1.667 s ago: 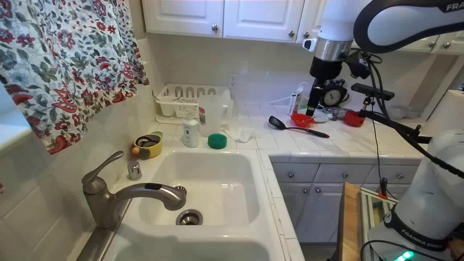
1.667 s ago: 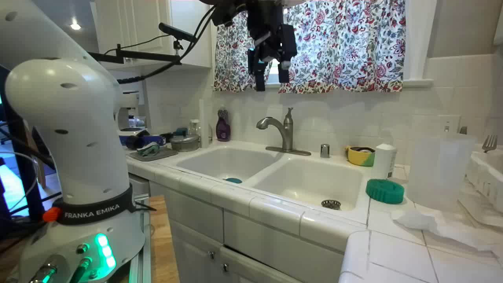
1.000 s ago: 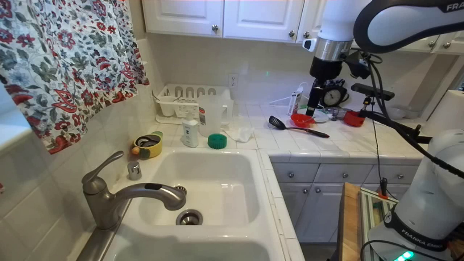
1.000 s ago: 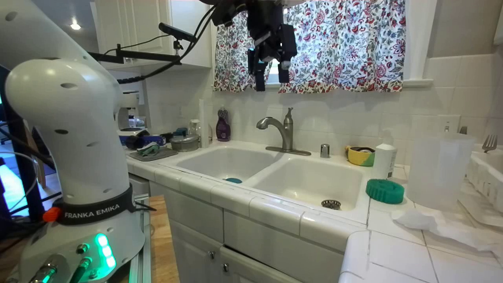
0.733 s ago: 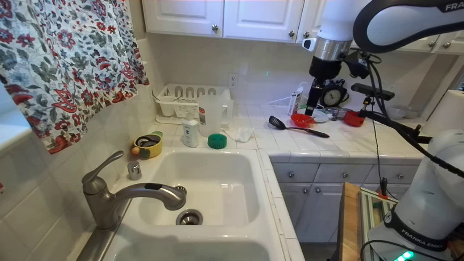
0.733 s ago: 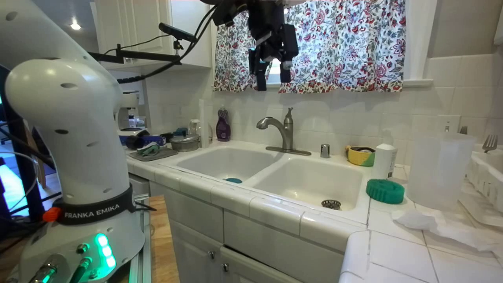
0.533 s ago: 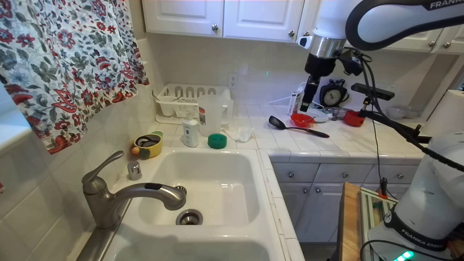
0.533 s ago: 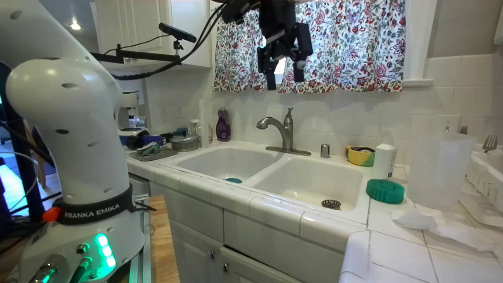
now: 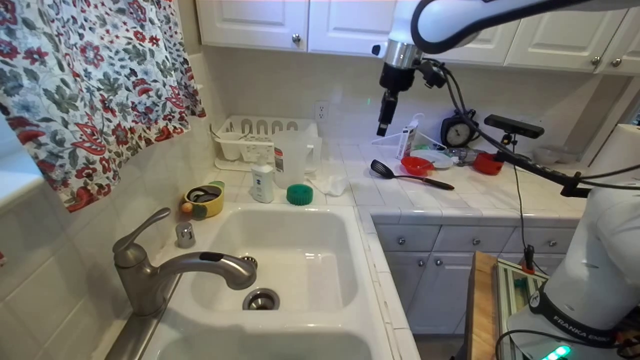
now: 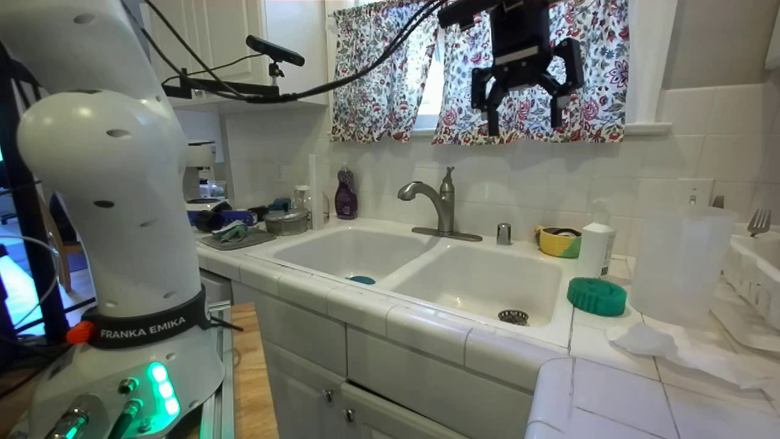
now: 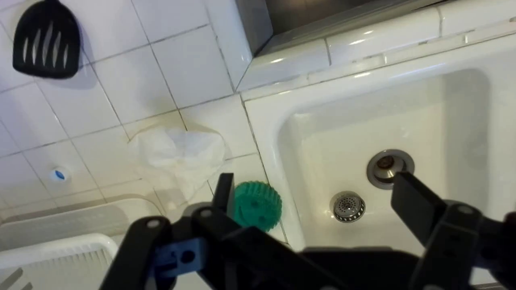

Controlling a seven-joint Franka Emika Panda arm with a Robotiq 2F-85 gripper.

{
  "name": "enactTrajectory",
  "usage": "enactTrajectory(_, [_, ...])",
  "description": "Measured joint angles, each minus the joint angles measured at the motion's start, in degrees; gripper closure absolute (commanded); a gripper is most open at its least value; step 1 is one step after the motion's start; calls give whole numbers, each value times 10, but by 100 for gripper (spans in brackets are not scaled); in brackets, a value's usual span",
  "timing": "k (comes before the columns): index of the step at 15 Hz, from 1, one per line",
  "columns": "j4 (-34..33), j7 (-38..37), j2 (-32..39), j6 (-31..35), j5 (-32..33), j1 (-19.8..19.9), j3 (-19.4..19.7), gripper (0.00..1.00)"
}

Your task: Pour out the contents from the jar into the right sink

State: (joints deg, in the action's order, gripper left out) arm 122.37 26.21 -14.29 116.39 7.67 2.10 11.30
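Note:
The jar appears as a frosted plastic pitcher [image 9: 291, 162] standing upright on the counter beyond the sink; it also shows in an exterior view [image 10: 679, 262]. I cannot tell what it holds, and I cannot make it out in the wrist view. The right sink is the white basin [image 9: 310, 270] nearest the pitcher, also seen in an exterior view [image 10: 466, 280] and the wrist view [image 11: 354, 121]. My gripper [image 9: 382, 131] is open and empty, high above the counter. Its spread fingers show in an exterior view [image 10: 524, 125] and the wrist view [image 11: 314, 189].
A green scrubber [image 9: 300, 195], a soap bottle [image 9: 262, 184] and a crumpled wrap [image 9: 334, 185] lie around the pitcher. A white dish rack [image 9: 245, 131] stands behind it. The faucet [image 9: 215, 267] reaches over the basins. A black spatula [image 9: 400, 175] and red bowl [image 9: 416, 165] lie further right.
My gripper has moved left and up in an exterior view, away from above the red bowl. In both exterior views it moved toward the pitcher's side. Its fingers appear wider apart, seen more face-on.

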Motion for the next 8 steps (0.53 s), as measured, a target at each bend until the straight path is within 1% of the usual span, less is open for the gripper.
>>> enactTrajectory(4, [-101,76,102,0,-39,2,1,0])
enactTrajectory(6, [-124,85,128,-1,-43,3,2,0])
enactTrajectory(8, [-132,87,134,-2,-43,4,2,0])
